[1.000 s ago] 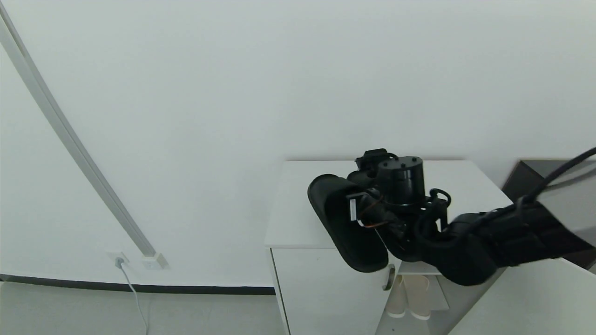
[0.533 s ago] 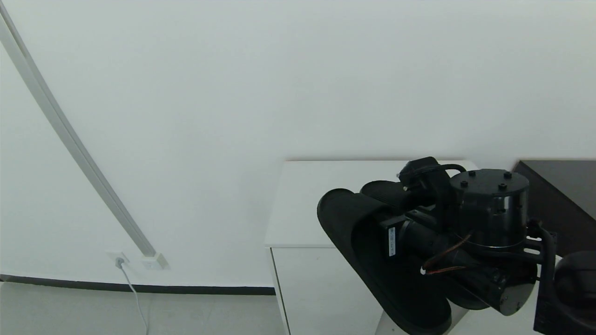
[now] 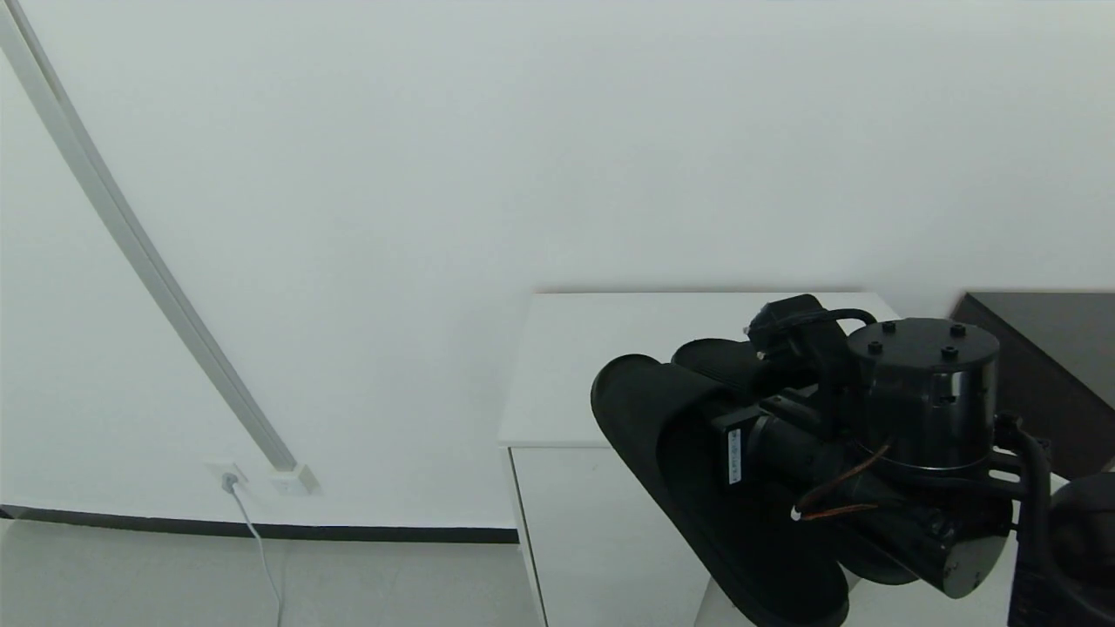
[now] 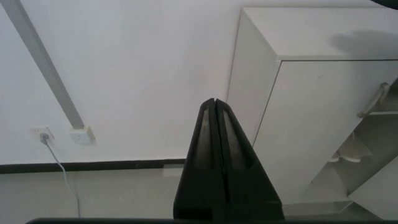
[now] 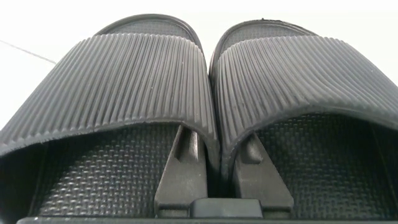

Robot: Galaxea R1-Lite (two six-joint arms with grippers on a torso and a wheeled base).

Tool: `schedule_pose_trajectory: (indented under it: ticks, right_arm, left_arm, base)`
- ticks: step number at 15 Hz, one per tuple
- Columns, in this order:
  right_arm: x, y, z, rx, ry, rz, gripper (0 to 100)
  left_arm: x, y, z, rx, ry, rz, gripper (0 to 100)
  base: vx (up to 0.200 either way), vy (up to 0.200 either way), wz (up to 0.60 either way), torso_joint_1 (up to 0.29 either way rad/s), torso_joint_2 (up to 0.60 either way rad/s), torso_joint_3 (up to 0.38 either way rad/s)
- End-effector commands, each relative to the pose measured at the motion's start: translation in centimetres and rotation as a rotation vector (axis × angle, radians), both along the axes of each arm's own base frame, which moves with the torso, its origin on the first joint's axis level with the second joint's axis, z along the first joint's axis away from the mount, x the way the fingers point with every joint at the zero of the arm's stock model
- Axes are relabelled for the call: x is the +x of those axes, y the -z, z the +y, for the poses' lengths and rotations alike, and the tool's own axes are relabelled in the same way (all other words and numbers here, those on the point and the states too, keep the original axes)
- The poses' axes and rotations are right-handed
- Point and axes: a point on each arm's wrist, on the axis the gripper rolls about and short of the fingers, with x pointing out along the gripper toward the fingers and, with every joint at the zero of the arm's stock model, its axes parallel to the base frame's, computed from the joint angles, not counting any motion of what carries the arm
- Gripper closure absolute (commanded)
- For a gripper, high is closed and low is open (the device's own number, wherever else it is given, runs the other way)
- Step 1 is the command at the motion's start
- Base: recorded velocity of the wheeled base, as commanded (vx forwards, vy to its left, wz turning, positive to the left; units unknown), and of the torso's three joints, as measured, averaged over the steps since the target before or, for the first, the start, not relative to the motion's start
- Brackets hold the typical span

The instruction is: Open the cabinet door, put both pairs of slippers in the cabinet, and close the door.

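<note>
The white cabinet [image 3: 592,374] stands against the wall, and the left wrist view shows its right-hand side standing open onto shelves [image 4: 373,174], beside a shut front panel with a handle [image 4: 373,102]. So the door-opening step looks done, and the step in hand is carrying a pair of slippers to the opening. The 2 black slippers [image 3: 688,453] hang side by side in the air in front of the cabinet, level with its top, toes pointing toward it. The right claw [image 5: 214,168] is clamped on them, with 1 finger [image 5: 183,162] under each strap, pinching the 2 inner strap walls together. The left claw [image 4: 215,143] is pressed together on nothing and held low, away from the cabinet. The next move likely calls for lowering the pair and bringing it level with a shelf, then sliding it in toes first without catching the shelf edge or the panel. Only then should the grip be let go. In the head view the arm and slippers cover the opening, so the free shelf space cannot be judged. A pale shape on a shelf in the left wrist view is too unclear to name, and the second pair cannot be placed.
</note>
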Motion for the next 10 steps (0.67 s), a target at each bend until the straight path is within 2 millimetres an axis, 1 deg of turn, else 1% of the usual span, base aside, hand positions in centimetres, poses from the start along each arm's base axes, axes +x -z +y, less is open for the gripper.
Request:
schedule_pose_trajectory:
  ticks: [1,5,10]
  right_arm:
    - [0.05,0.14,0.09,-0.003,0.000,0.003,100]
    - [-0.04,0.34,0.05,-0.009,-0.002,0.008,100]
    - [-0.14,0.34,0.14,-0.009,-0.006,0.008,100]
  left_arm:
    - [0.00,-0.01,0.00,0.000,0.000,-0.001,100]
    - [0.00,-0.01,0.00,0.000,-0.002,-0.001,100]
    - [0.00,-0.01,0.00,0.000,-0.002,-0.001,100]
  base:
    - [-0.200,0.000,0.00,-0.007,0.00,0.007]
    - [-0.200,0.000,0.00,-0.001,0.00,0.002]
    - [0.000,0.000,0.00,0.000,0.00,0.000]
